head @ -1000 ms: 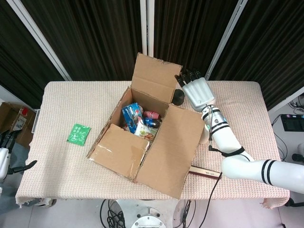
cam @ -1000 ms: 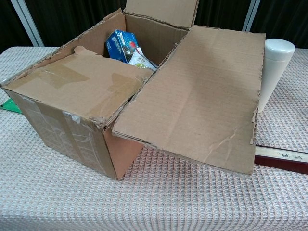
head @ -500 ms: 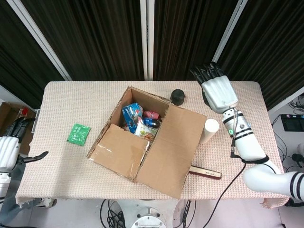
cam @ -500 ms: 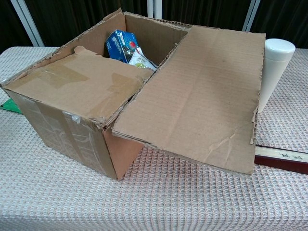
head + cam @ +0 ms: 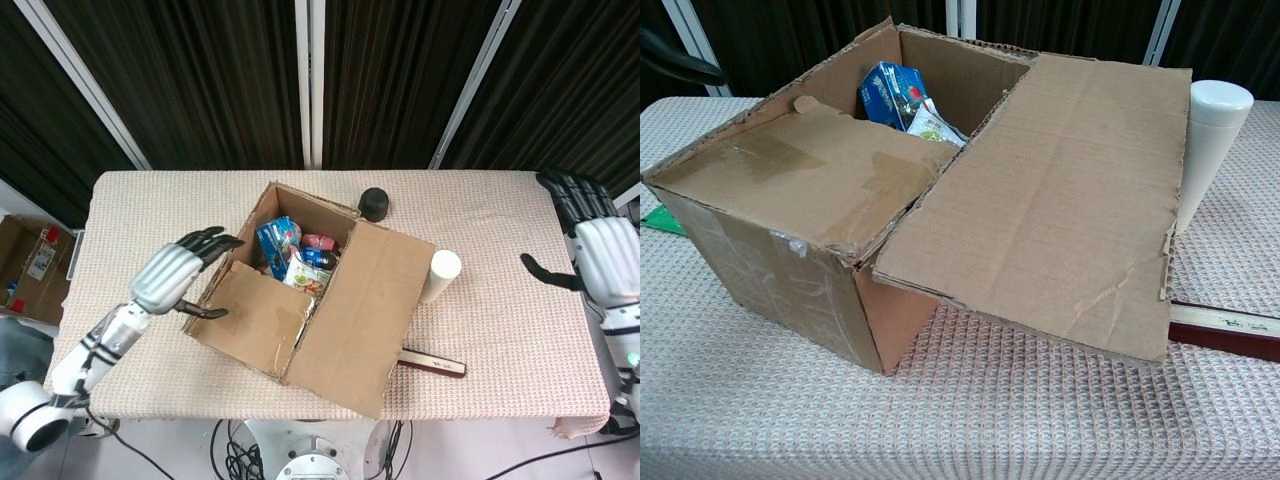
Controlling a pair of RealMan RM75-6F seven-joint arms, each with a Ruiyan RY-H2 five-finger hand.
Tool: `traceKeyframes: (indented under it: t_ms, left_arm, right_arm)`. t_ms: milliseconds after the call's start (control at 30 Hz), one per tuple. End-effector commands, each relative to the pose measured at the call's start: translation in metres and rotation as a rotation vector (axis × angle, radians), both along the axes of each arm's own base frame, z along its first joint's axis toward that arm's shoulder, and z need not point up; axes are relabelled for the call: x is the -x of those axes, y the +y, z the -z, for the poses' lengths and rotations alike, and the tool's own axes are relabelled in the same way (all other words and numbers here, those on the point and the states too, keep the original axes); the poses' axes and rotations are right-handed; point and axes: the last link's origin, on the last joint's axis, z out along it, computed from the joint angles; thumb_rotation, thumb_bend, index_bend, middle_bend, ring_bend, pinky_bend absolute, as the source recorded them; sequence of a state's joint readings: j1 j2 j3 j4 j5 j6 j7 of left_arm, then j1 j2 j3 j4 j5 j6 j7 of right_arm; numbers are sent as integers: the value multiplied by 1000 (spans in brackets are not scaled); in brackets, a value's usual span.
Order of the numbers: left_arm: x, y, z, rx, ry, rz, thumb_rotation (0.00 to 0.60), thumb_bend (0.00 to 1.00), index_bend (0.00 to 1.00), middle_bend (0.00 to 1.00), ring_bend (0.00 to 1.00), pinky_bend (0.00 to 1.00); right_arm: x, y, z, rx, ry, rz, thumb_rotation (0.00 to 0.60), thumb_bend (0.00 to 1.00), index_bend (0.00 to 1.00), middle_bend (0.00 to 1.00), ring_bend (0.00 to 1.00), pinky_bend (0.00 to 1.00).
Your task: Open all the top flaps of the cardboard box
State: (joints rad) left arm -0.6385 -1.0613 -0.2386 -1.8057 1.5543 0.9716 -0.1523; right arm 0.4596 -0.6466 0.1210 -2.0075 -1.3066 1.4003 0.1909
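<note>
Dark curtains hang behind a bench (image 5: 500,330) covered in a pale woven cloth, and the cardboard box (image 5: 300,300) sits in the middle of it, turned at an angle. Left hand (image 5: 178,275) is right up against the box's left side, fingers spread and holding nothing, its thumb reaching toward the taped flap (image 5: 262,315) that lies flat across the near end of the box. In the chest view only a dark fingertip shows at the top left corner, above that same taped flap (image 5: 810,180). Beyond the left hand, the big side flap (image 5: 365,315) lies folded outward, sloping down over the box's far side toward the bench. Inside the uncovered part of the box, a blue packet (image 5: 278,243) and other small packages are on show. Right hand (image 5: 600,255) is well away from the box at the bench's right edge, fingers apart, nothing in it. Between that hand and the box stands a white cylinder (image 5: 440,275), upright, just beside the big flap. A dark red strip (image 5: 435,362) lies flat on the cloth, poking out from under the flap's lower corner. A small black round object (image 5: 375,204) rests near the box's far corner.
</note>
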Motion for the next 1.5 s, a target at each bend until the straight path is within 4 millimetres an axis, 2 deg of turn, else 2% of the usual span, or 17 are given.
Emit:
traceKeyframes:
  t_ms: [33,133,333,400,600,967,1200,1500]
  left_arm:
    - [-34,17,24,88,7,24,446,0,148,167,90,198]
    - [-43,23,39,146,65,27,411,0,172,171,79,193]
    - [-51,30,59,208,135,7,207,0,238,197,55,158]
    - [-51,31,63,225,162,-2,165,0,250,205,54,153]
    - [-48,32,69,239,220,-20,160,0,273,227,52,152]
    - [-34,33,68,230,328,-50,94,0,368,340,52,152]
    - [-43,27,52,181,295,-19,80,0,433,438,59,148]
    - [-56,16,24,157,226,-6,53,0,505,540,115,148]
  right_arm:
    - [23,44,-19,25,-59,-6,600,139,0,0,0,0]
    - [38,60,-26,65,-71,-13,600,144,0,0,0,0]
    - [58,72,-33,109,-94,-8,600,170,0,0,0,0]
    - [62,73,-34,117,-95,-7,600,176,0,0,0,0]
    - [66,71,-33,122,-109,-17,600,176,0,0,0,0]
    - [64,60,-28,108,-128,-33,600,203,0,0,0,0]
    - [61,56,-25,93,-131,-33,600,211,0,0,0,0]
    - [61,54,-23,88,-142,-32,600,214,0,0,0,0]
